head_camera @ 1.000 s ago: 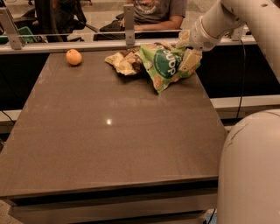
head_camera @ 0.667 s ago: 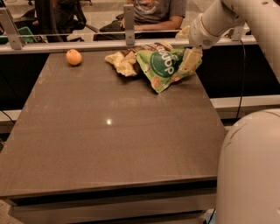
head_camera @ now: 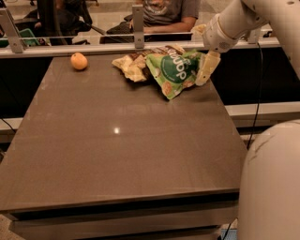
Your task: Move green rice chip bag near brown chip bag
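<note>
The table (head_camera: 117,154) fills most of the frame. Along its far edge, the fruit (head_camera: 78,61) lies at upper left, well apart from the bags. The second chip bag (head_camera: 130,65) lies at top centre, and the rice chip bag (head_camera: 173,72) sits just right of it, touching and partly overlapping it. The gripper (head_camera: 205,68) is at the rice chip bag's right edge, upper right of the frame.

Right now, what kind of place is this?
Probably an office or lab workspace: a brown table, a seated person behind its rail, and the gripper at the far right edge by the green rice chip bag.
</note>
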Robot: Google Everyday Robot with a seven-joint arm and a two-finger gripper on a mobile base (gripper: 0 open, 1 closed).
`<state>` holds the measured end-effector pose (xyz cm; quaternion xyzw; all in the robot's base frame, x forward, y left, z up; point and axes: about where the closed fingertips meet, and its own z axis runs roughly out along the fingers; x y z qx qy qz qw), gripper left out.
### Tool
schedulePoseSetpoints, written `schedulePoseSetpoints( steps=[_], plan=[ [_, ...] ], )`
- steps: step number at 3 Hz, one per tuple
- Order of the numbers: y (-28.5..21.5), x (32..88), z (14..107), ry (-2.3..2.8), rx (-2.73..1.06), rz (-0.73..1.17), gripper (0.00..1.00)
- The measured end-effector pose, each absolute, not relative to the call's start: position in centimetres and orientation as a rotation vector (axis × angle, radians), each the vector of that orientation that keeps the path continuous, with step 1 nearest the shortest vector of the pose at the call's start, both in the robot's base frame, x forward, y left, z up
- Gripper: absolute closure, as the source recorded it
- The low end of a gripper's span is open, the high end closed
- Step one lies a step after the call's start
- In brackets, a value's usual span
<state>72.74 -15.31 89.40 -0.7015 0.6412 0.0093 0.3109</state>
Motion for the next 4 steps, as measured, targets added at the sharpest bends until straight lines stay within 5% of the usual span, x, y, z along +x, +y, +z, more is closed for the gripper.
schedulePoseSetpoints(
  steps=[4],
  plan=[
    [-21.6, 58.3, 94.6, 1.609, -1.492, 0.214, 0.00]
  ],
)
